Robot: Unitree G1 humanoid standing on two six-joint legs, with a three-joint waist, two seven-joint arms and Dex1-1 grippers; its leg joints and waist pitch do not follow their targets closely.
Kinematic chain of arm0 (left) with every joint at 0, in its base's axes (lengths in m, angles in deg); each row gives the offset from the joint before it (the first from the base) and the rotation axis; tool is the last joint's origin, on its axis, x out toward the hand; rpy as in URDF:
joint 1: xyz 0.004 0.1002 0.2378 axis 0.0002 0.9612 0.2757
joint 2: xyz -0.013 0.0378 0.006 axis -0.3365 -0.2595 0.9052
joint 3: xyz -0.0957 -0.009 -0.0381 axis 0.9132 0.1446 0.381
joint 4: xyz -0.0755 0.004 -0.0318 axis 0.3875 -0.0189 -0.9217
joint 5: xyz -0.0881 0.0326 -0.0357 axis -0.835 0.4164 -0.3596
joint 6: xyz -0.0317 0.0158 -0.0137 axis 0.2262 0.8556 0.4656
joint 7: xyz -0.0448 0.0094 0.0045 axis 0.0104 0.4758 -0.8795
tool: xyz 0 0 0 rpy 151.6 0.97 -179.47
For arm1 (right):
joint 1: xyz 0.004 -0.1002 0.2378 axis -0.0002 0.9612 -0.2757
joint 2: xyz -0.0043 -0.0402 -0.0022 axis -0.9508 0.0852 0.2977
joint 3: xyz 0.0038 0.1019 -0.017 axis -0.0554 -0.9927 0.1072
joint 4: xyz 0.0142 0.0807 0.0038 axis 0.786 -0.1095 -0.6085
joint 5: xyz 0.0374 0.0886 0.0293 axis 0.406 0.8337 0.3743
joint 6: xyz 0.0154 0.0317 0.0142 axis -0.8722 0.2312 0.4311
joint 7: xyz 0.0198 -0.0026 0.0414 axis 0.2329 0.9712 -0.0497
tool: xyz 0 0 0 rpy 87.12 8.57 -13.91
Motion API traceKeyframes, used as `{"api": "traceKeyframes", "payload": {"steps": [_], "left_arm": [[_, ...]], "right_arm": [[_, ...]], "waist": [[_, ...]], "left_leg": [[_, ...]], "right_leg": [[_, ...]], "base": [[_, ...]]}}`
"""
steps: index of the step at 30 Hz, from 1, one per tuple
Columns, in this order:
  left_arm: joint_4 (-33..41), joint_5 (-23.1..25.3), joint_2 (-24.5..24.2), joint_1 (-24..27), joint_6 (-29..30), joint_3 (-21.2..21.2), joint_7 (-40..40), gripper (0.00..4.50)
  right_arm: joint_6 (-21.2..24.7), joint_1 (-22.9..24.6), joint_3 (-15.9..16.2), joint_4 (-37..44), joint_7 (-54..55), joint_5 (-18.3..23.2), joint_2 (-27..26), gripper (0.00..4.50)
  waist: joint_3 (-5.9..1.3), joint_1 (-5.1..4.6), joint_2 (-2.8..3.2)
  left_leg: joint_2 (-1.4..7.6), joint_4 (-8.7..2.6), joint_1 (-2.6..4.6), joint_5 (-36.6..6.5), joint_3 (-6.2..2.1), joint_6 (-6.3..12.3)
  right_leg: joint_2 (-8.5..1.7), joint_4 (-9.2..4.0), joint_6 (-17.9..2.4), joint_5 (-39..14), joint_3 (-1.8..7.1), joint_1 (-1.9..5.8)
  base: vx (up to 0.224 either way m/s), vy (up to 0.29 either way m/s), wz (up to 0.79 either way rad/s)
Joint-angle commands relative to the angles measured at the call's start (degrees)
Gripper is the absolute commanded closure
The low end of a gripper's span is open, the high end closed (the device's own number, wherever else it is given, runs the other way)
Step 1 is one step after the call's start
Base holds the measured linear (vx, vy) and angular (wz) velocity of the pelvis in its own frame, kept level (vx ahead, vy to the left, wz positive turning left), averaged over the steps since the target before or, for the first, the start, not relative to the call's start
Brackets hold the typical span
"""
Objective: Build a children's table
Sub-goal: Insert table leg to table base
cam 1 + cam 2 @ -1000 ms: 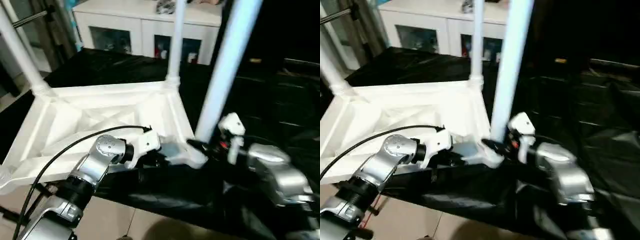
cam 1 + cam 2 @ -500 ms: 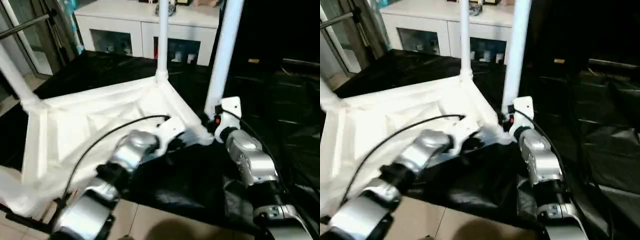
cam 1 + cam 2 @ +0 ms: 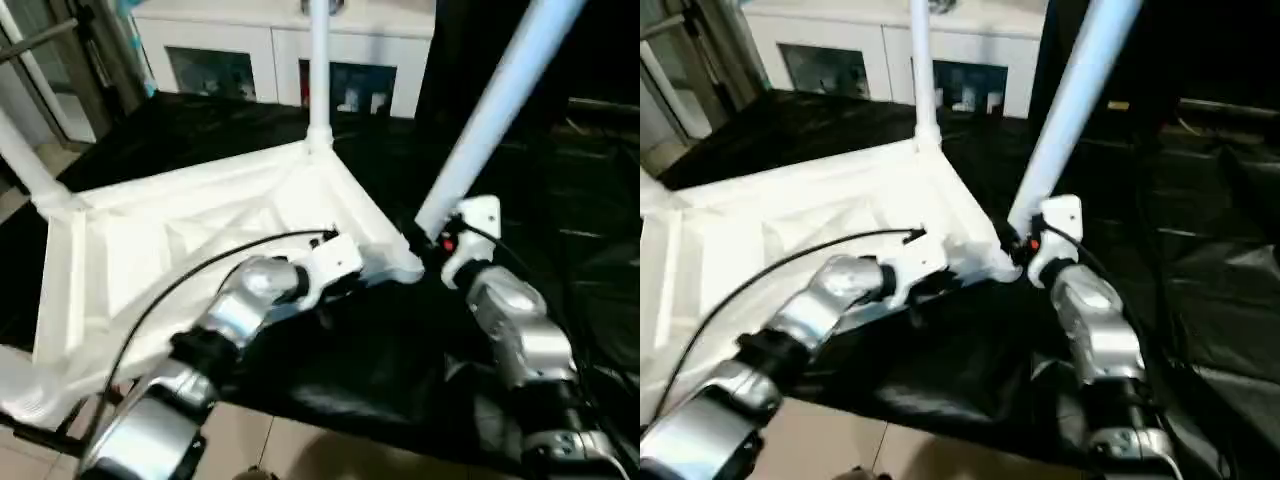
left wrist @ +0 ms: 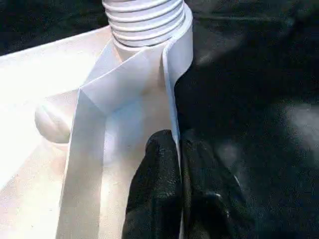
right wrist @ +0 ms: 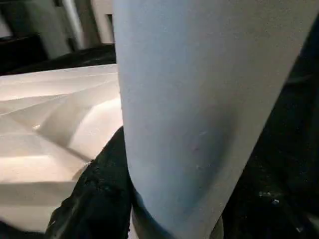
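Note:
The children's table lies upside down, its white ribbed top (image 3: 180, 240) resting on a black sheet. One leg (image 3: 318, 70) stands in the far corner socket and another (image 3: 22, 150) in the left one. A third leg (image 3: 490, 110) leans to the right with its lower end free just beyond the near right corner. My right gripper (image 3: 432, 245) is shut around the base of this leg (image 5: 199, 99), with one black finger (image 5: 104, 189) beside the tube. My left gripper (image 4: 179, 149) is shut on the top's thin rim (image 4: 172, 89), just below the ribbed leg base (image 4: 144, 20).
A white glass-door cabinet (image 3: 280, 50) stands behind the work. The black sheet (image 3: 570, 180) stretches to the right and under my right forearm (image 3: 520, 340). Pale floor tiles (image 3: 300, 450) show at the near edge. A metal rail (image 3: 50, 35) is at the far left.
The whole view has shifted. The near right leg stood nearly upright half a second ago and now leans to the right. Both grippers keep their holds.

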Motion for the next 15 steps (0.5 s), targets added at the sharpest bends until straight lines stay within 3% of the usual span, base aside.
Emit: {"api": "traceKeyframes", "payload": {"steps": [1,3,4,7,10,13,14,15], "left_arm": [[4.17,-2.01,0.26,0.27,-5.94,-0.94,-3.89,4.50],[4.92,-2.75,-1.10,1.19,-6.54,-1.09,-7.16,4.50],[5.40,-3.07,-1.93,1.67,-6.72,-1.19,-8.62,4.50],[6.37,-4.00,-3.91,2.73,-6.80,-1.23,-11.92,4.50],[7.15,-4.85,-5.79,3.82,-7.46,-1.03,-14.43,4.50],[7.42,-5.33,-6.34,4.24,-7.53,-0.53,-15.05,4.50],[7.73,-5.43,-7.10,4.63,-8.36,-0.53,-15.70,4.22],[8.03,-6.09,-7.36,4.87,-7.99,-0.08,-16.16,4.22]], "right_arm": [[1.93,0.13,0.34,0.37,-1.70,0.48,0.78,2.61],[3.61,0.32,0.80,2.92,-4.41,1.93,2.04,2.61],[4.39,0.63,1.24,4.58,-6.13,2.78,2.82,2.61],[6.24,1.26,1.53,8.24,-9.30,4.99,4.24,2.61],[7.63,1.29,0.73,10.91,-10.33,7.10,4.73,2.61],[7.86,1.14,0.28,11.53,-10.85,7.55,4.90,2.61],[8.10,0.92,-0.15,11.40,-10.63,7.74,4.87,2.61],[8.34,0.88,-0.29,11.57,-10.46,7.91,4.88,2.61]], "waist": [[-3.31,0.18,-0.57],[-3.32,0.36,-0.52],[-3.31,0.37,-0.85],[-3.59,0.60,-0.58],[-3.91,0.85,-0.90],[-3.76,1.15,-0.78],[-3.65,1.44,-0.91],[-3.64,1.69,-1.06]], "left_leg": [[3.19,-3.18,0.69,-7.95,-1.21,3.34],[3.18,-3.10,0.72,-7.27,-1.13,3.40],[3.24,-3.08,0.64,-6.75,-1.11,3.59],[3.23,-2.72,0.56,-4.43,-1.10,4.36],[3.12,-2.09,0.10,-1.71,-0.89,5.71],[3.28,-2.14,0.40,-3.66,-0.82,5.38],[3.34,-2.19,0.47,-4.61,-0.74,5.08],[3.36,-2.24,0.52,-5.07,-0.70,4.72]], "right_leg": [[-4.63,-3.36,-12.74,4.62,1.80,2.57],[-4.73,-3.27,-12.85,3.89,1.87,2.53],[-4.77,-3.18,-12.91,4.27,1.86,2.58],[-4.68,-2.69,-12.97,7.21,1.82,2.55],[-4.37,-1.92,-13.26,12.57,1.65,2.21],[-4.49,-2.11,-13.41,9.33,1.70,1.82],[-4.54,-2.27,-13.31,7.32,1.76,1.69],[-4.59,-2.28,-13.11,5.85,1.82,1.66]], "base": [[0.000,0.000,0.00],[0.000,0.000,0.00],[0.000,0.000,0.00],[0.000,0.000,0.00],[0.000,0.000,0.00],[0.000,0.000,0.00],[0.000,0.000,0.00],[0.000,0.000,0.00]]}}
